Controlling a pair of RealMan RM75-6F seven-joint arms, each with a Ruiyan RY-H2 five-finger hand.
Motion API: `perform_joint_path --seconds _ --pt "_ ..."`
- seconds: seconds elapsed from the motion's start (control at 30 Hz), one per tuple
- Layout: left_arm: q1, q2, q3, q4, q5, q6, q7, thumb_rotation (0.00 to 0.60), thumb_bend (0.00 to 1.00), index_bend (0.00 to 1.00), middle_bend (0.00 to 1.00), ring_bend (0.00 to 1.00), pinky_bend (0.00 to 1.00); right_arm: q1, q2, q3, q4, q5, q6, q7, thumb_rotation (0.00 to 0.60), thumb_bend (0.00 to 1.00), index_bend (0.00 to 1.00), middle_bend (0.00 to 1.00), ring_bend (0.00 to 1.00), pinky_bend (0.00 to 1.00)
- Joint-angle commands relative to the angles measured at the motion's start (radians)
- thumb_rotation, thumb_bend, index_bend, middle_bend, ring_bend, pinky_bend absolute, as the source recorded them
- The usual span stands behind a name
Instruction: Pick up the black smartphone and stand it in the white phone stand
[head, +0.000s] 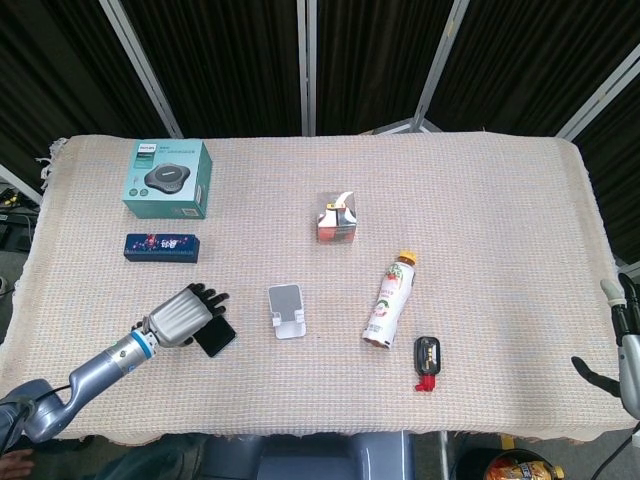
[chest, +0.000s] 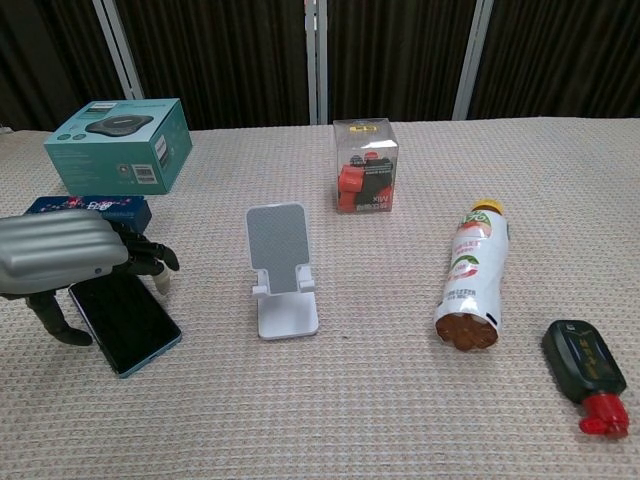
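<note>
The left hand (chest: 70, 262) is down at the black smartphone (chest: 128, 322), fingers curled, beside the white phone stand (chest: 283, 270).
</note>
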Motion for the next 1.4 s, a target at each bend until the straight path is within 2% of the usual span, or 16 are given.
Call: perform_joint_path --seconds 0.03,0.4,0.5,0.73,1.1,1.27,1.37,1.4 --pt "-0.009 -0.013 0.001 -0.003 -0.026 -0.020 0.028 0.600 0.00 0.29 0.14 0.22 0.26 0.000 0.001 0.001 0.000 0.002 0.000 0.003 0.600 0.00 0.00 0.00 0.00 0.00" --pt "-0.029 -0.033 0.011 0.004 -0.070 -0.045 0.058 0.600 0.00 0.29 0.13 0.22 0.26 -0.001 0.004 0.001 0.001 0.005 0.001 0.007 0.600 0.00 0.00 0.00 0.00 0.00" --pt "-0.032 -0.038 0.016 0.007 -0.074 -0.043 0.060 0.600 0.00 0.35 0.18 0.25 0.27 0.000 0.004 0.001 0.001 0.006 -0.001 0.008 0.600 0.00 0.00 0.00 0.00 0.00" --pt "-0.029 -0.049 0.023 0.021 -0.065 0.005 0.060 0.600 0.00 0.63 0.41 0.44 0.39 0.001 0.005 0.001 0.001 0.008 -0.003 0.014 0.600 0.00 0.00 0.00 0.00 0.00" --pt "-0.014 0.040 0.009 -0.068 -0.056 0.110 0.109 0.600 0.00 0.65 0.43 0.45 0.42 -0.005 0.017 0.000 -0.003 0.000 0.005 0.041 0.600 0.00 0.00 0.00 0.00 0.00" --pt "-0.025 0.118 -0.030 -0.159 0.001 0.201 0.258 0.600 0.00 0.65 0.43 0.45 0.42 -0.010 0.028 -0.001 -0.008 -0.012 0.014 0.066 0.600 0.00 0.00 0.00 0.00 0.00" --pt "-0.064 0.166 -0.085 -0.231 0.120 0.284 0.477 0.600 0.00 0.65 0.43 0.45 0.42 -0.016 0.038 -0.001 -0.008 -0.018 0.023 0.094 0.600 0.00 0.00 0.00 0.00 0.00" --pt "-0.077 0.178 -0.099 -0.259 0.138 0.273 0.550 0.600 0.00 0.65 0.43 0.45 0.42 -0.018 0.043 -0.002 -0.007 -0.020 0.024 0.106 0.600 0.00 0.00 0.00 0.00 0.00"
